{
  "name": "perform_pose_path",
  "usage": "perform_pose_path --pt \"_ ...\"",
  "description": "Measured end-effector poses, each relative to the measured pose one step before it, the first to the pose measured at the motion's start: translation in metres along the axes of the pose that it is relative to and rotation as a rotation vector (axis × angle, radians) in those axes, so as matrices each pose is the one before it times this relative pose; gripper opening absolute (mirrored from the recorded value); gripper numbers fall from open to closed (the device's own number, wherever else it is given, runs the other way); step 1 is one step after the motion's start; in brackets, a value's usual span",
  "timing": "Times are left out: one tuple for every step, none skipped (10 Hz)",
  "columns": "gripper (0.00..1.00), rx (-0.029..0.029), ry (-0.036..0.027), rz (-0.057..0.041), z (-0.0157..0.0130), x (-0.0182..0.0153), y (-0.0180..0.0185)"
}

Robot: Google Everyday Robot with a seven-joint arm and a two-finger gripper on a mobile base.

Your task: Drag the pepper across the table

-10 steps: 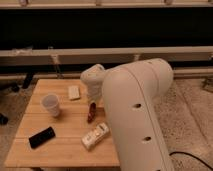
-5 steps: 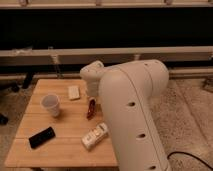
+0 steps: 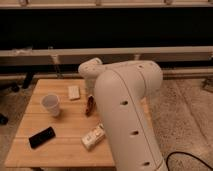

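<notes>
A: Gripper first — where is it?

B: Low over the table, right at the pepper's top end, mostly hidden behind the wrist housing. It has hold of the pepper; arm blocks the fingers.

A: Pepper?

B: Pepper hangs from the gripper over mid-table, slightly right of centre. Dark red, glossy. It's held in the gripper, though the contact point is hidden.

A: So how to do the drag well?

B: My read: keep the grip closed, stay low, move slow and straight so the pepper slides and doesn't roll out of the grip. It's round and slick, so prob. prone to rolling sideways. Pick a path w/ free wood — cup sits to the left, white bottle just in front, pale block behind-left. Phone is well apart at front-left, no worry.

A: Arm pose?

B: Big white upper link rises from the near right edge of the view, bends over the table, and the wrist drops down toward the pepper from above. Reach is across the table's right side.
</notes>
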Motion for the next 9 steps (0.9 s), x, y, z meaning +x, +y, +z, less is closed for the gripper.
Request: perform_pose_path --pt "0.02 0.00171 0.00207 -0.00078 0.00066 0.00093 -0.00191" --pt "0.02 0.00043 0.00089 -0.00070 -0.00019 0.00050 -0.00116" --pt "0.06 -0.00646 -0.00529 0.00053 -0.00156 -0.00547 0.00117" --pt "0.17 -0.00223 -0.00148 -0.00246 -0.00103 -0.00473 0.00236" --pt "0.24 0.00081 0.00083 -0.00240 0.00045 -0.00198 0.00203" --pt "0.35 0.00298 0.00319 -0.00152 0.00106 0.00174 -0.00064" --pt "0.45 0.00136 0.00175 0.00196 -0.00018 0.00274 -0.00210" --pt "0.55 -0.00116 -0.00382 0.00043 -0.00037 -0.00093 -0.00086" --pt "0.63 -0.00118 -0.00111 -0.00291 -0.00008 -0.00016 0.00163"
